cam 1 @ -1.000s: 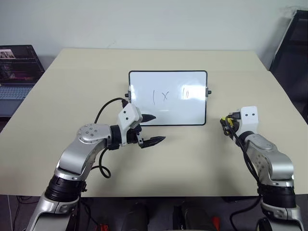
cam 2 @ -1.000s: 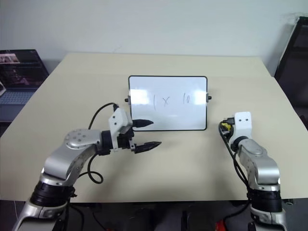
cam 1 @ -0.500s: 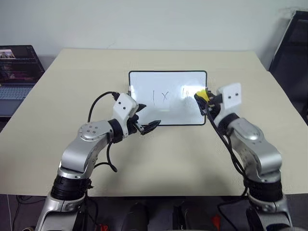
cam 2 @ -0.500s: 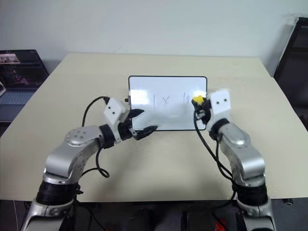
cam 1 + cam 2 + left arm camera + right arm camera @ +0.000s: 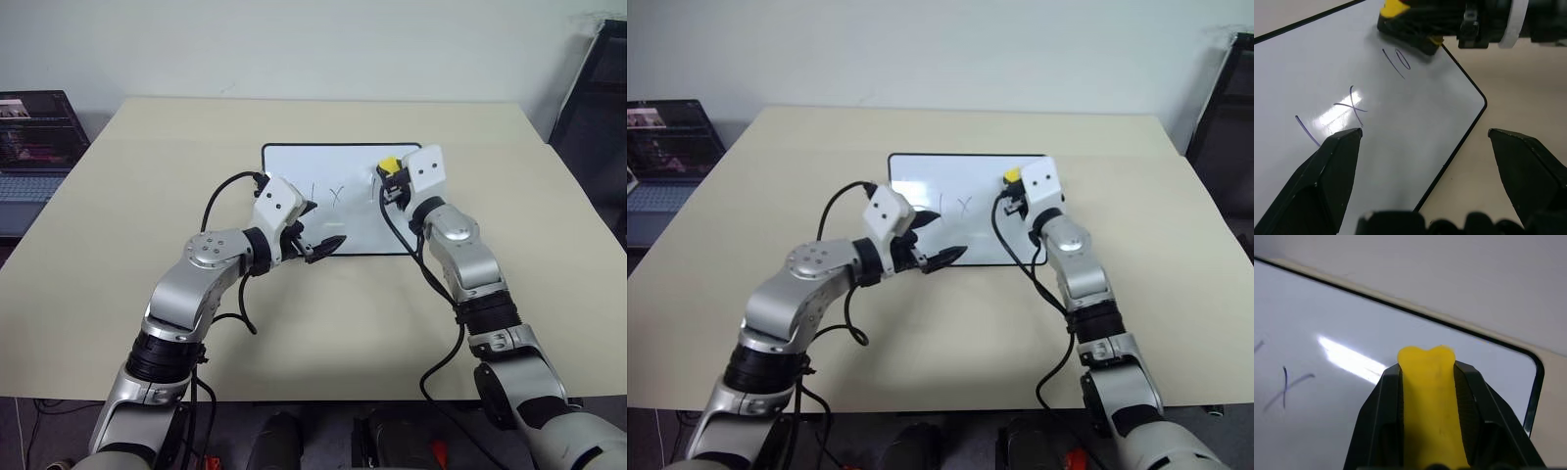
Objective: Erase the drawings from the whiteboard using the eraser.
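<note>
The whiteboard (image 5: pixel 294 162) lies flat near the middle of the desk (image 5: pixel 147 176), and the drawings (image 5: pixel 1352 105) on it are untouched: a slanted stroke, a small "x", and a "10"-like pair of marks toward the board's right end. The right end effector (image 5: pixel 1427 382) is closed tight on the eraser (image 5: pixel 389 164), whose yellow body sticks out between the two black fingers, and it hovers over the board's far right corner, close to the rightmost marks. The left wrist view suggests the eraser's dark underside faces the board just beyond the "10", but whether it touches the surface I cannot tell. The left end effector (image 5: pixel 318 245) has its fingers spread wide and holds nothing; it sits over the board's near edge, toward the left half, one finger above the white surface and the other out over the desk. The step in hand looks like bringing the eraser to the marks, with wiping itself not yet begun. The next move probably calls for pressing the dark face flat on the board at the right-hand marks and sweeping toward the "x" and the stroke. Since the board is light and glossy, it may slide under the wipe, so the left end effector would likely do well to brace the near frame first.
</note>
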